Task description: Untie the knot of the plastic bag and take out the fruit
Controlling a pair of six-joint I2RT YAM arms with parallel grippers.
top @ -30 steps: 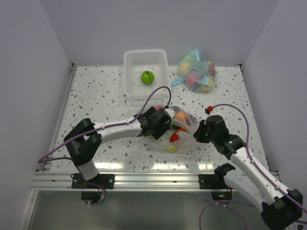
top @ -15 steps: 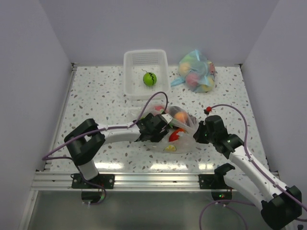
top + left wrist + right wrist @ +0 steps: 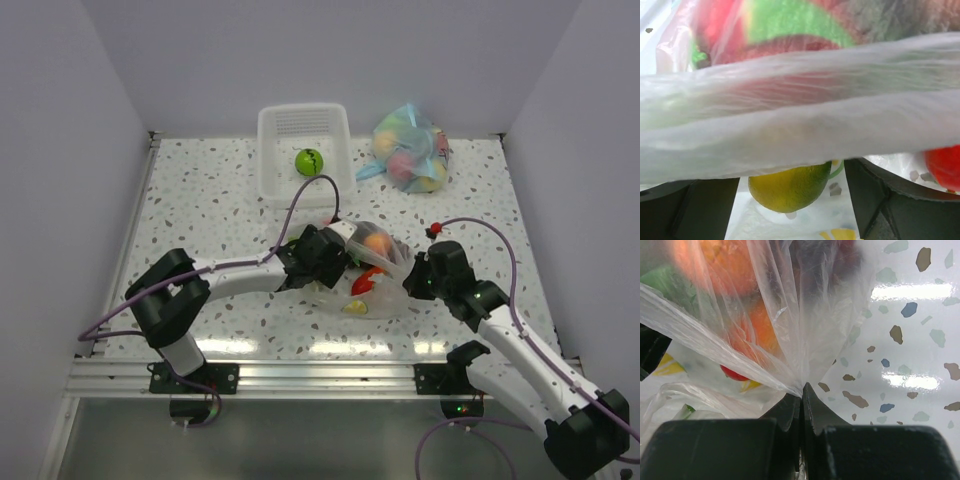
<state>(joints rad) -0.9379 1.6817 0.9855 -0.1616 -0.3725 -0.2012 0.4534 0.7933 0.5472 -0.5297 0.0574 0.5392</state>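
Colourless plastic bag (image 3: 800,130); fruit (image 3: 789,186) apparently yellow-green

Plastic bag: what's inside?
Visible in the plastic bag: orange fruit, red piece, yellow slice, lime. The left gripper hides its left side from above.

Left end effector (image 3: 790,205) seemingly spread; right (image 3: 801,395) clamped

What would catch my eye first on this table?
A clear plastic bag of bright toy fruit lies in the middle, with both arms meeting at it: the right gripper pinches its edge shut, the left gripper gapes open at the fruit. Behind, one green fruit sits in a white basket, beside a blue-tinted bag.
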